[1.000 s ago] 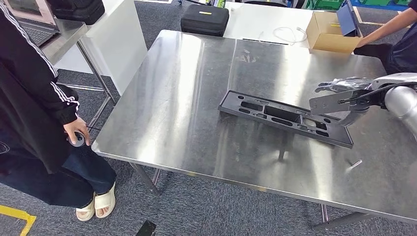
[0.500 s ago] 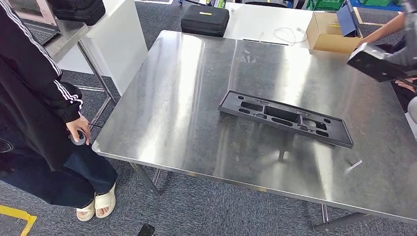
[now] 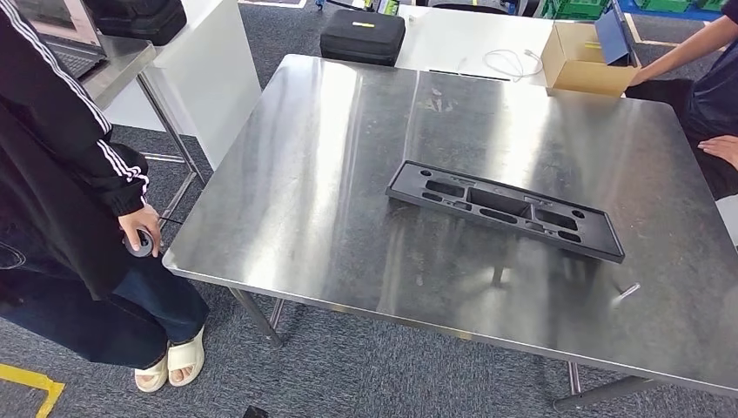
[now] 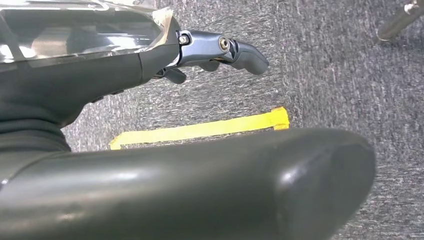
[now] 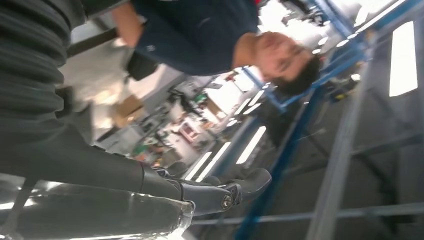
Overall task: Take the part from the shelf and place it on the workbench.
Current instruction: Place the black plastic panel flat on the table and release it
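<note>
**Left hand.** The left hand [image 4: 100, 75] hangs over grey carpet floor [image 4: 350, 90] crossed by a strip of yellow tape [image 4: 200, 131]. Its dark fingers [image 4: 240, 52] reach out straight, apart from the thumb [image 4: 200, 190]. They hold nothing.

**Right hand.** The right hand [image 5: 100, 170] points upward toward ceiling lights and blue racking. Its fingers [image 5: 225, 192] are extended and hold nothing.

**Counter.** A bare steel counter [image 3: 331, 174] takes up the middle of the head view. A person in a black striped jacket [image 3: 61, 174] stands just beside its corner at the left of the frame.

**Task's thing.** The part, a black moulded plastic panel [image 3: 505, 209] with recessed pockets, lies flat on the counter, right of centre in the frame. Its long axis runs from frame centre down toward the lower right. No hand touches it.

**Governing relation.** The panel lies toward the right of the frame, so I judge it closer to the right arm's side than the left. Both hands are well apart from it. Since the panel rests on the counter, the placing appears complete. Any further reach would fall to the right hand, coming across the panel's short axis.

**Far field.** Beyond the counter are a black case [image 3: 361, 35] at top centre and a cardboard box [image 3: 585, 57] at upper right. A second person [image 3: 709, 96] is at the right edge.
</note>
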{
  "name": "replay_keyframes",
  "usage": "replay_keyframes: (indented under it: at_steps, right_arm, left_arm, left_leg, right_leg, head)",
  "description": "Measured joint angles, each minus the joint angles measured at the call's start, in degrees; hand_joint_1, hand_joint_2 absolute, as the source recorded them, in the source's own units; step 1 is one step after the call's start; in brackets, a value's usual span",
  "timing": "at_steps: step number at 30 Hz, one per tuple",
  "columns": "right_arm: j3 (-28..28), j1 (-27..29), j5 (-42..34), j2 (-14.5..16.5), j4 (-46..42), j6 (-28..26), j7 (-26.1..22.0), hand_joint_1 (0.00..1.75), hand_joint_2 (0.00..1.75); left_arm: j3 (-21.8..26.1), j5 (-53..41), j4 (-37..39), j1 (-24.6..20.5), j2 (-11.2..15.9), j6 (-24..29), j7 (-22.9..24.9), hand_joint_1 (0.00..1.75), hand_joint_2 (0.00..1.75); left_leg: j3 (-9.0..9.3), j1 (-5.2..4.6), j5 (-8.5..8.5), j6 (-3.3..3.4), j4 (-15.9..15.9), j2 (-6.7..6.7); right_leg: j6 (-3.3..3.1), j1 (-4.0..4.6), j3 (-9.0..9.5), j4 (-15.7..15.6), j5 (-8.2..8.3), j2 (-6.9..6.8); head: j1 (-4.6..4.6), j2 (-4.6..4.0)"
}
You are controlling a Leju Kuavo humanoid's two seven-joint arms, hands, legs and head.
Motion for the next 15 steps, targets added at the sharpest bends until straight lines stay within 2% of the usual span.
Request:
replay_keyframes:
  at_steps: [8,15]
  right_arm:
    - [-3.0,2.8,-2.7,-0.1,5.8,-2.2,-0.4,0.0,1.75]
    - [-10.6,10.4,-10.7,-0.2,8.6,-3.1,-5.5,0.0,1.75]
  left_arm:
    - [0.4,0.7,0.0,0.4,-0.1,0.4,-0.8,0.0,0.0]
    - [1.6,2.8,0.7,1.7,-0.2,1.0,-2.2,0.0,0.0]
  left_leg:
    - [0.08,0.06,-0.01,-0.01,0.0,-0.02]
    - [-0.02,0.06,-0.12,0.02,0.0,0.04]
  right_leg:
    - [-0.01,0.12,0.02,0.0,-0.01,0.02]
    - [-0.01,0.09,0.01,0.0,-0.03,0.12]
  head:
    - [0.0,0.0]
    - [-0.02,0.0]
